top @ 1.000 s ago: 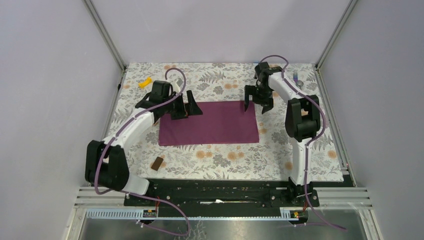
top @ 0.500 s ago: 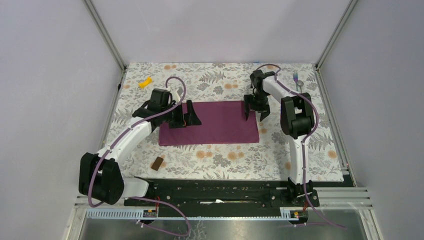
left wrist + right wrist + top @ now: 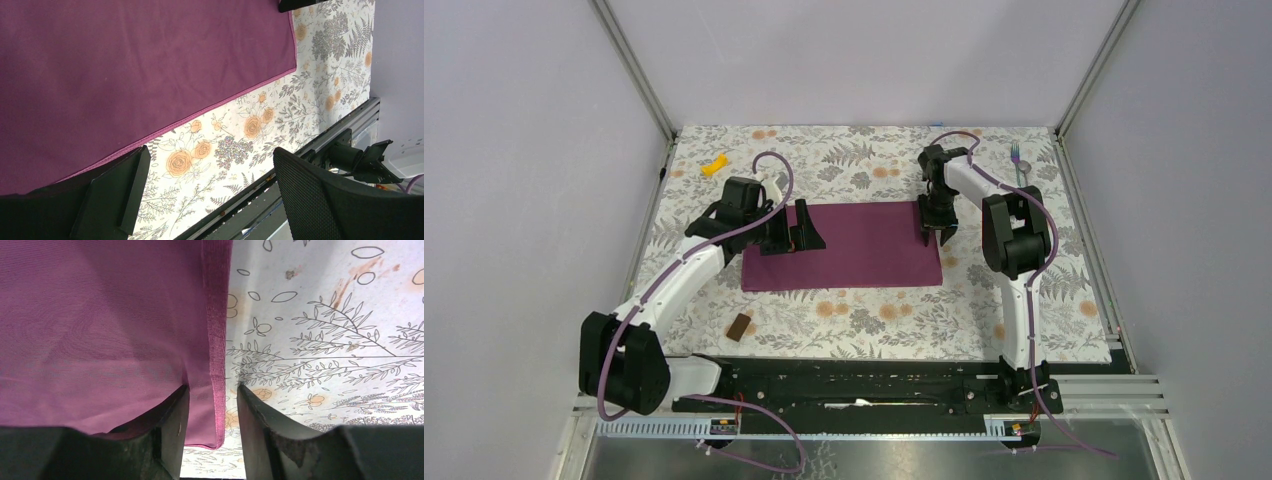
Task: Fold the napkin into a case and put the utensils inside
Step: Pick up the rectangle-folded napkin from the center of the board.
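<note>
Only at right wrist: napkin (image 3: 100, 315) hem between jaws of right tool (image 3: 212, 388).

The left arm (image 3: 676, 278) and right arm (image 3: 1021, 300) had white link shells between black joint housings, and a purple cable (image 3: 776, 165) was looped along each one.

On the floral tablecloth (image 3: 864, 320) a small yellow piece (image 3: 714, 165) lies near the far left corner; a brown block (image 3: 740, 326) sits near the front edge
</note>
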Robot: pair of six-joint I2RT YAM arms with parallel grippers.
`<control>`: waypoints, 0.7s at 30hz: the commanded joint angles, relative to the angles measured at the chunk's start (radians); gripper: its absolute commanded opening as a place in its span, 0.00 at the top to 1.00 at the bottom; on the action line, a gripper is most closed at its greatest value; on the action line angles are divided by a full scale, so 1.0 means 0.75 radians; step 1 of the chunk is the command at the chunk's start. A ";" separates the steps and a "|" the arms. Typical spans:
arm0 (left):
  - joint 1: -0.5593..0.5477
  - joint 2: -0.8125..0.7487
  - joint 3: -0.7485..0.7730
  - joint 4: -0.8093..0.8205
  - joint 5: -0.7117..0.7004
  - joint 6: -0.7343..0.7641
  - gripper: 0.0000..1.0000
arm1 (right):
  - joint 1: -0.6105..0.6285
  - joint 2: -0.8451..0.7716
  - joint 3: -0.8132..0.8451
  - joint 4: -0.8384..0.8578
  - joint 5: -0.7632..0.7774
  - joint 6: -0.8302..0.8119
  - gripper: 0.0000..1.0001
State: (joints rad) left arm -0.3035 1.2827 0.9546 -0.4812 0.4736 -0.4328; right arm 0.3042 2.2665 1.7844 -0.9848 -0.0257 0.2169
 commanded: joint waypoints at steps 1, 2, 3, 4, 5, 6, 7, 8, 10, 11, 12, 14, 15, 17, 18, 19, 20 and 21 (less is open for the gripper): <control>-0.002 -0.059 -0.001 0.000 0.003 0.031 0.01 | 0.001 0.099 -0.064 0.076 0.056 -0.057 0.56; -0.002 -0.060 -0.002 -0.001 0.004 0.030 0.01 | 0.001 0.105 -0.069 0.073 0.064 -0.066 0.58; -0.002 -0.061 0.001 0.000 0.005 0.029 0.01 | 0.001 0.111 -0.073 0.072 0.077 -0.071 0.61; -0.002 -0.061 0.003 0.001 0.006 0.029 0.01 | 0.001 0.117 -0.079 0.071 0.090 -0.078 0.64; -0.002 -0.063 0.003 0.000 0.008 0.027 0.01 | 0.001 0.124 -0.082 0.070 0.097 -0.084 0.67; -0.002 -0.063 0.006 0.000 0.010 0.026 0.01 | 0.001 0.128 -0.083 0.070 0.101 -0.085 0.68; -0.002 -0.064 0.008 0.001 0.011 0.025 0.01 | 0.003 0.131 -0.085 0.071 0.097 -0.083 0.68; -0.002 -0.063 0.010 0.001 0.012 0.025 0.01 | 0.004 0.126 -0.087 0.077 0.089 -0.081 0.68; -0.002 -0.061 0.011 0.001 0.014 0.027 0.01 | 0.005 0.093 -0.101 0.103 0.057 -0.069 0.62; -0.002 -0.060 0.012 0.000 0.013 0.028 0.01 | 0.003 0.078 -0.098 0.107 0.042 -0.068 0.60; -0.001 -0.059 0.012 0.000 0.013 0.029 0.01 | 0.003 0.068 -0.092 0.107 0.048 -0.071 0.59; -0.002 -0.056 0.014 -0.006 0.016 0.029 0.01 | -0.004 0.061 -0.063 0.083 0.141 -0.093 0.58; -0.002 -0.059 0.012 -0.006 0.020 0.028 0.01 | -0.011 0.065 -0.049 0.069 0.170 -0.111 0.58; -0.002 -0.064 0.010 -0.004 0.027 0.022 0.01 | -0.040 0.080 -0.026 0.053 0.196 -0.139 0.57; -0.002 -0.064 0.009 -0.004 0.030 0.020 0.01 | -0.053 0.090 -0.018 0.049 0.214 -0.146 0.57; -0.002 -0.063 0.011 -0.004 0.035 0.019 0.01 | -0.060 0.103 -0.006 0.041 0.239 -0.155 0.57; -0.003 -0.064 0.013 -0.003 0.040 0.019 0.01 | -0.063 0.115 0.006 0.038 0.278 -0.167 0.57; -0.003 -0.066 0.014 -0.005 0.042 0.019 0.01 | -0.063 0.124 0.015 0.039 0.317 -0.176 0.57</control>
State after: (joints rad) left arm -0.3035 1.2682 0.9546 -0.4980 0.4759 -0.4332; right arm 0.2928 2.2681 1.7859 -0.9916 0.0200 0.1432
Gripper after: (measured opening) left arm 0.987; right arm 0.426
